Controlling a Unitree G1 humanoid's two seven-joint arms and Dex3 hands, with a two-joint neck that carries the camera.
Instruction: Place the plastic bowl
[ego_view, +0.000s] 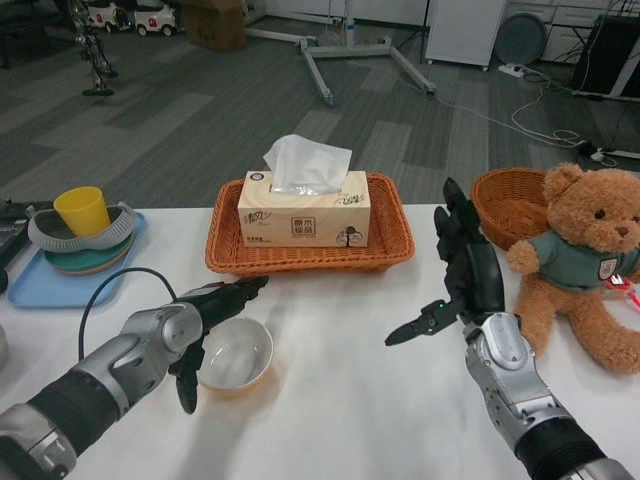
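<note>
On the near-left of the surface (330, 400), left hand (205, 320) sits over the left rim of the plastic bowl (235, 357): fingers spread, some stretched out above the far rim toward the basket, one pointing down beside the near-left rim. Can't tell if any finger actually touches the bowl; no grip visible. Bowl stands upright on the white surface, white inside, orange outside.

Far left: blue tray (40, 290) with stacked dishes (80, 245) and a yellow cup (83, 211) on top. Black cable (105, 290) loops from the left forearm across the surface.

Centre back: wicker basket (310, 258) holding a tissue box (303, 215), tissue sticking up.

Right hand (462, 275) is raised above the surface, well apart from the bowl, fingers spread, most pointing up, one out to the left, holding nothing.

Far right: a second, round wicker basket (510, 205) just behind a teddy bear (585, 265) in a teal shirt.

Room: grey carpet floor (200, 120), metal stand base (370, 55), cables (530, 115) on floor.
</note>
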